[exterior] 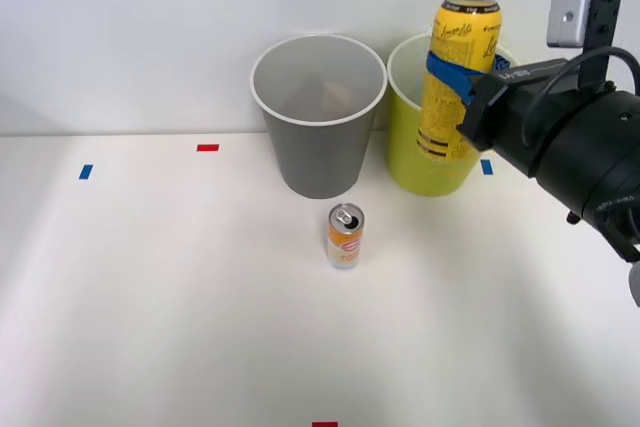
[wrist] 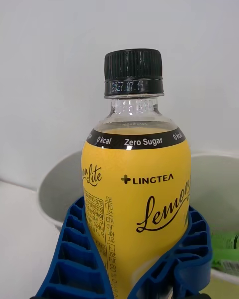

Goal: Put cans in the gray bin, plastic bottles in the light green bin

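My right gripper [exterior: 452,75] is shut on the yellow-labelled plastic bottle [exterior: 462,57] with a black cap. It holds the bottle upright at the rim of the light green bin [exterior: 405,147]. In the right wrist view the blue fingers [wrist: 69,249] wrap the bottle [wrist: 134,179] at its label, and the gripper [wrist: 135,229] closes around its lower half. Behind it a green bottle [wrist: 226,251] lies inside the light green bin [wrist: 214,179]. The gray bin [exterior: 318,137] stands just left of the green one. The orange-and-white can [exterior: 345,236] stands upright on the table in front of the gray bin.
Small tape marks lie on the white table: red [exterior: 207,147], blue [exterior: 85,171], blue [exterior: 486,166] and red [exterior: 324,424] at the front edge. A white wall rises right behind the bins. The black arm and its camera [exterior: 585,12] fill the right side.
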